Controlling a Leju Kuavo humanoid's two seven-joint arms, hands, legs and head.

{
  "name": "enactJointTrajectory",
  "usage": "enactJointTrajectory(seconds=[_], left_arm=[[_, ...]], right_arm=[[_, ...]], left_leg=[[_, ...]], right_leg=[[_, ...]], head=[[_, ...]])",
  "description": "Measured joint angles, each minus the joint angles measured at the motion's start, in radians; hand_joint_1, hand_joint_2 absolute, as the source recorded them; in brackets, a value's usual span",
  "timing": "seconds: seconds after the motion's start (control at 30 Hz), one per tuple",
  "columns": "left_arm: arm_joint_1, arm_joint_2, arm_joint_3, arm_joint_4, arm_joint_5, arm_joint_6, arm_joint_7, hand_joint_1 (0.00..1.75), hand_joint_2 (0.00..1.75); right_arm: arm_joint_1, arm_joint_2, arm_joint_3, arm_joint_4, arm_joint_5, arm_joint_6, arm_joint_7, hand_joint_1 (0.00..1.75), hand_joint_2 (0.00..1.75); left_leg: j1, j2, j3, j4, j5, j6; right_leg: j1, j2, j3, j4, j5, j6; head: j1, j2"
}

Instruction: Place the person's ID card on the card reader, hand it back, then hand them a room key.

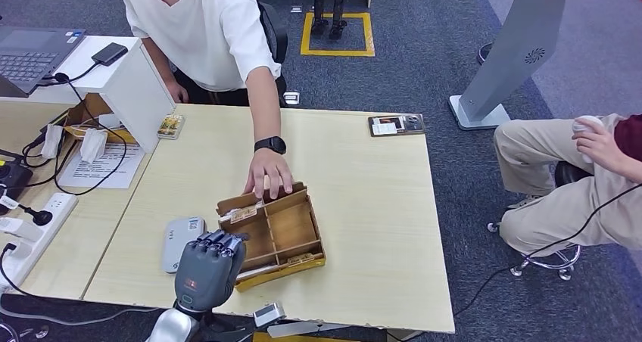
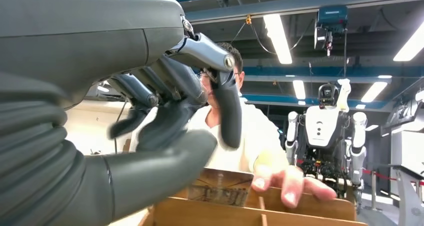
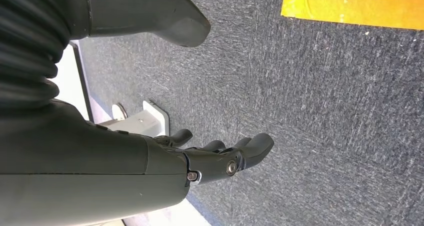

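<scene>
My left hand [image 1: 208, 268] hovers over the near left corner of a wooden compartment box [image 1: 303, 240] on the table, fingers half bent and thumb apart, with nothing in it [image 2: 170, 111]. A grey card reader [image 1: 180, 242] lies just left of the box. A person in a white shirt leans over the table with one hand [image 1: 269, 177] on the box's far rim [image 2: 287, 183]. A card [image 1: 241, 215] lies in the far left compartment. My right hand [image 3: 220, 158] hangs beside the body over the carpet, fingers loosely extended, empty.
A small pack [image 1: 170, 125] and a dark phone lie at the table's far edge. Cables, a power strip [image 1: 30, 232] and a laptop [image 1: 30, 54] are at the left. A seated person [image 1: 575, 175] is at the right.
</scene>
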Motion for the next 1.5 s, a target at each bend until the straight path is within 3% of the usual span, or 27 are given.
enactJointTrajectory(seconds=[0.2, 0.73, 1.03, 1.37, 1.5], left_arm=[[0.001, -0.021, 0.035, -0.001, -0.017, 0.000, -0.024, 0.00, 1.75], [-0.004, -0.016, 0.040, 0.000, -0.036, 0.000, 0.064, 0.00, 1.75], [-0.029, 0.032, -0.005, 0.003, -0.037, 0.000, 0.166, 0.00, 1.75], [-0.031, 0.078, -0.054, 0.003, -0.037, 0.000, 0.183, 0.00, 1.75], [-0.033, 0.117, -0.102, 0.002, -0.037, 0.000, 0.213, 0.00, 1.75]], right_arm=[[0.000, 0.000, 0.000, 0.000, -0.001, 0.000, 0.004, 0.00, 1.75], [0.000, 0.000, 0.001, 0.000, 0.007, 0.001, 0.005, 0.00, 1.75], [-0.001, 0.000, 0.001, 0.000, 0.009, 0.002, 0.006, 0.00, 1.75], [-0.001, -0.001, 0.001, 0.000, 0.009, 0.002, 0.009, 0.00, 1.75], [-0.001, -0.003, 0.001, 0.000, 0.009, 0.003, 0.009, 0.00, 1.75]], left_leg=[[0.000, 0.000, 0.000, 0.000, 0.000, 0.000], [0.000, 0.000, 0.000, 0.000, 0.000, 0.000], [0.000, 0.000, 0.000, 0.000, 0.000, 0.000], [0.000, 0.000, 0.000, 0.000, 0.000, 0.000], [0.000, 0.000, 0.000, 0.000, 0.000, 0.000]], right_leg=[[0.000, 0.000, 0.000, 0.000, 0.000, 0.000], [0.000, 0.000, 0.000, 0.000, 0.000, 0.000], [0.000, 0.000, 0.000, 0.000, 0.000, 0.000], [0.000, 0.000, 0.000, 0.000, 0.000, 0.000], [0.000, 0.000, 0.000, 0.000, 0.000, 0.000]], head=[[0.000, 0.000], [0.000, 0.000], [0.000, 0.000], [0.000, 0.000], [0.000, 0.000]])
